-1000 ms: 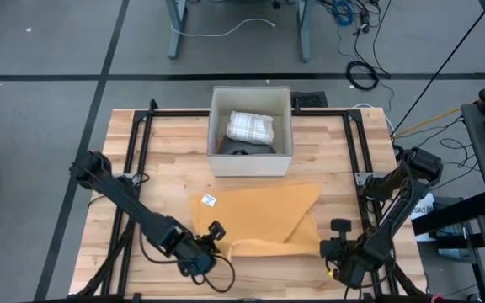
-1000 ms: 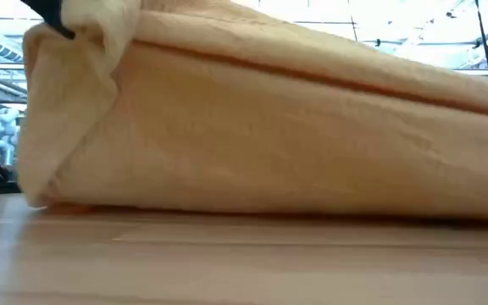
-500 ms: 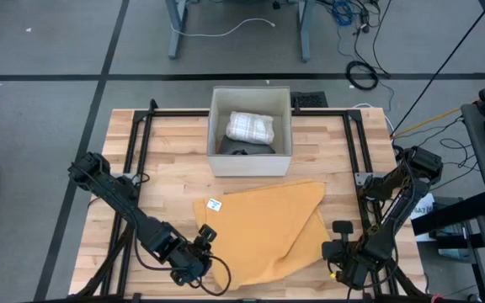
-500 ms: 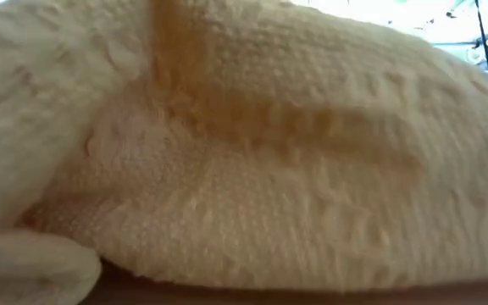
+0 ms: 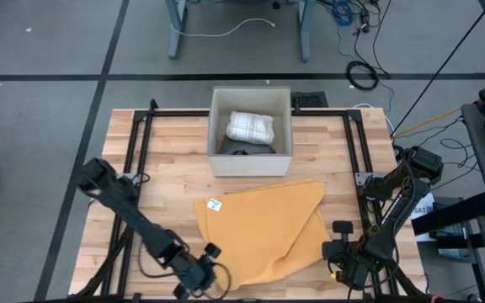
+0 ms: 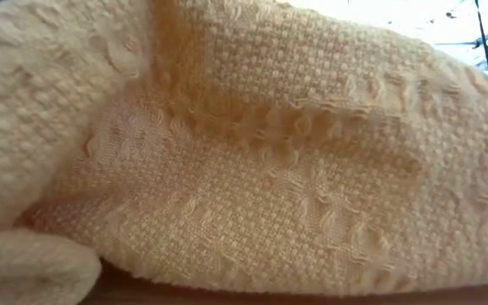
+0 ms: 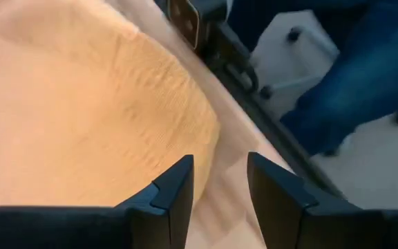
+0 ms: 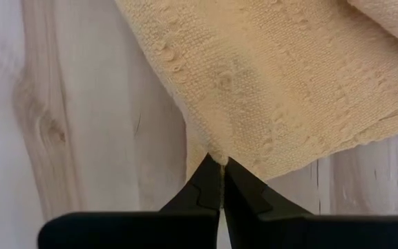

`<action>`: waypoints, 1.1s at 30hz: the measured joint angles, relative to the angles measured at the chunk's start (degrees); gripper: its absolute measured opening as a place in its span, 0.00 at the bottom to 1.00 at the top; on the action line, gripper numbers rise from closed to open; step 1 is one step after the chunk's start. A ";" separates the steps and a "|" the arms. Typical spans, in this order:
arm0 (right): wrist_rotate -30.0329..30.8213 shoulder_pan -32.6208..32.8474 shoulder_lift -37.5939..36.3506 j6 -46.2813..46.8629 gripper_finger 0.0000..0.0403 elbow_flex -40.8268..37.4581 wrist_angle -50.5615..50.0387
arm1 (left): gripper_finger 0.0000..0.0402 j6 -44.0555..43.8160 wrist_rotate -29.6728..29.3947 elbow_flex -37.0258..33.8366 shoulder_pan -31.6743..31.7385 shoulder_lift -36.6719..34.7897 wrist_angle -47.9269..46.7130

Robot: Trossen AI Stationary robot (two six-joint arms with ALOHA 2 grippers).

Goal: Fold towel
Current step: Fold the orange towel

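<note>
Towel (image 5: 263, 225) pinched in right hand (image 8: 220, 181)

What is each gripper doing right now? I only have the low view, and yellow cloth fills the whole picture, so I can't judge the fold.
Observer: The left gripper is open and holds nothing, just off the towel edge at the table's near side.
Operator: And the right one?
Observer: The right gripper is shut on the towel, pinching its edge.
Operator: How does the towel lie?
Observer: From above, it lies spread with one layer over another, a white tag showing near its far left corner.
Operator: Anything behind it?
Observer: A white box holding a checked cloth.
</note>
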 joint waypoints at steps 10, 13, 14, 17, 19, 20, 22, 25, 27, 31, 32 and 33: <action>0.15 -0.01 0.00 1.23 0.00 0.00 0.00 | 0.35 -0.85 2.14 -0.09 2.07 10.46 12.53; 0.15 -0.01 0.00 1.24 0.00 0.00 -0.01 | 0.35 0.29 -1.16 -0.12 2.91 11.45 11.77; 0.17 -0.01 0.00 1.22 0.00 0.00 -0.02 | 0.35 0.61 -2.70 -0.12 3.22 11.51 11.77; 0.16 -0.01 0.00 1.22 0.00 0.01 -0.01 | 0.35 0.84 -6.51 -0.10 4.45 11.46 11.47; 0.17 -0.01 0.00 1.38 0.00 0.02 -0.02 | 0.35 0.87 -6.99 -0.10 5.64 11.46 11.17; 0.17 -0.01 0.00 1.45 0.00 0.02 -0.01 | 0.35 0.87 -6.72 -0.10 6.12 11.46 11.19; 0.17 -0.01 0.00 1.51 0.00 0.02 0.00 | 0.35 0.85 -3.67 -0.10 7.15 11.46 11.34; 0.17 -0.01 0.00 1.51 0.00 0.02 0.00 | 0.36 0.49 -1.60 -0.10 7.89 11.98 11.83; 0.19 -0.01 0.00 1.51 0.00 0.02 -0.04 | 0.38 0.44 -2.25 -0.10 8.22 12.24 11.75; 0.25 -0.01 0.00 1.49 0.00 0.04 -0.18 | 0.38 0.13 -3.72 0.01 9.56 13.62 12.12; 0.25 -0.01 0.00 1.49 0.00 0.05 -0.21 | 0.38 0.08 -3.83 0.07 9.77 13.99 12.23; 0.25 -0.01 0.00 1.44 0.00 0.04 -0.24 | 0.36 0.10 -4.10 0.11 9.81 14.41 12.36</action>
